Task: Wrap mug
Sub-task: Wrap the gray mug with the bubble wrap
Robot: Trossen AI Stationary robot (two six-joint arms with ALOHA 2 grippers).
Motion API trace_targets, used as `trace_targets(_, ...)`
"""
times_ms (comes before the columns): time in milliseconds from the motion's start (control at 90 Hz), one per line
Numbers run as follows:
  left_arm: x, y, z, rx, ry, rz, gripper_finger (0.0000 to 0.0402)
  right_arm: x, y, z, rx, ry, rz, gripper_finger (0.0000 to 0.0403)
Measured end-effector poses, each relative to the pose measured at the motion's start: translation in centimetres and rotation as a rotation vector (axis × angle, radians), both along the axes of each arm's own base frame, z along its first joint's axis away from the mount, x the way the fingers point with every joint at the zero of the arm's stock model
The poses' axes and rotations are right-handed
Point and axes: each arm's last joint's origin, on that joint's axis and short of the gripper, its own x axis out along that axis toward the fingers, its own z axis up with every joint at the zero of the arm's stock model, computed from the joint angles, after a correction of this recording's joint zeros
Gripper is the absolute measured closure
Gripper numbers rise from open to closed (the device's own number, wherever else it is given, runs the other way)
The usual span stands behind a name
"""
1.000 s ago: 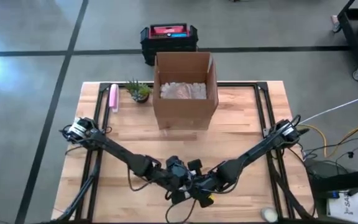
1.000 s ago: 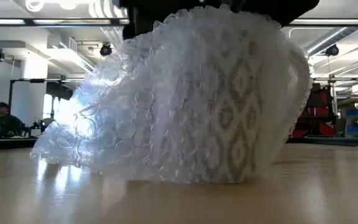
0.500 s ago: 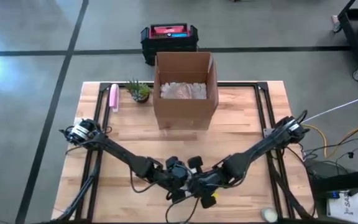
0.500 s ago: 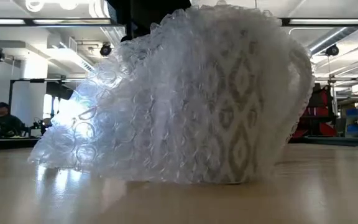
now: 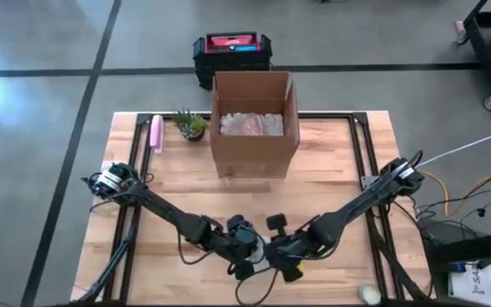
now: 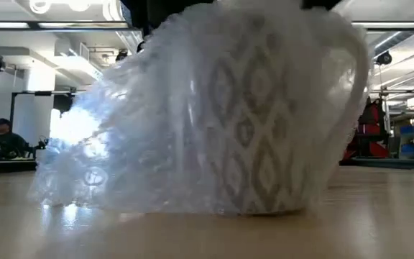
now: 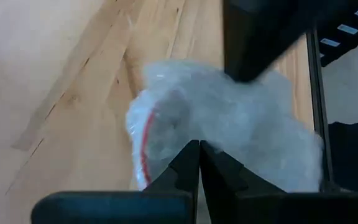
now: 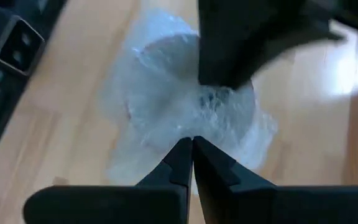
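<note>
1. Where the two dark arms meet at the near middle of the wooden table (image 5: 331, 162), the left gripper (image 5: 247, 249) has its fingers (image 7: 188, 163) pressed together, apparently pinching bubble wrap (image 6: 121, 151) at the bundle's edge.
2. The right gripper (image 5: 281, 254) also shows its fingers (image 8: 188, 158) together, tips at the wrap on the other side.
3. The mug (image 6: 264, 122), pale with a diamond pattern, stands upright on the table directly beneath and between both grippers, so neither arm is clearly nearer. Its handle (image 6: 354, 93) sticks out to one side.
4. The bubble wrap covers the mug, and a loose tail trails along the tabletop on the side away from the handle.
5. Judging from this, the wrap is draped but not closed. The next move probably turns on folding that tail against the upright mug.
6. Further back, an open cardboard box (image 5: 254, 124) stands mid-table, holding crumpled packing material.
7. Beside the box sit a small potted plant (image 5: 192, 124) and a pink object (image 5: 155, 134).
</note>
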Motion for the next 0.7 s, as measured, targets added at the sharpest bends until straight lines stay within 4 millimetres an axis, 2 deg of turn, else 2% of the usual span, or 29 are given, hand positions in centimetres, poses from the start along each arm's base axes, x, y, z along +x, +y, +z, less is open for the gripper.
trace_targets(122,0.0,0.0,-0.2,-0.003,0.006,-0.003,0.0402,0.6,0.2,0.2,0.017,-0.065,0.014,0.0403)
trace_targets(367,0.0,0.0,0.2,-0.009,-0.005,-0.004,0.0402,1.9,0.2,-3.0,-0.011,-0.016,-0.003,0.0403)
trace_targets(522,-1.0,-0.2,2.1,-0.024,-0.032,-0.023,0.0402,1.9,0.2,-3.3,-0.01,-0.005,-0.012,0.0403)
trace_targets(633,-2.3,-0.5,4.3,-0.042,-0.062,-0.049,0.0402,1.8,0.1,-3.2,-0.012,-0.005,-0.012,0.0403)
trace_targets(700,-3.2,-0.9,4.7,-0.037,-0.039,-0.062,0.0402,1.8,0.1,-3.2,-0.012,-0.004,-0.013,0.0403)
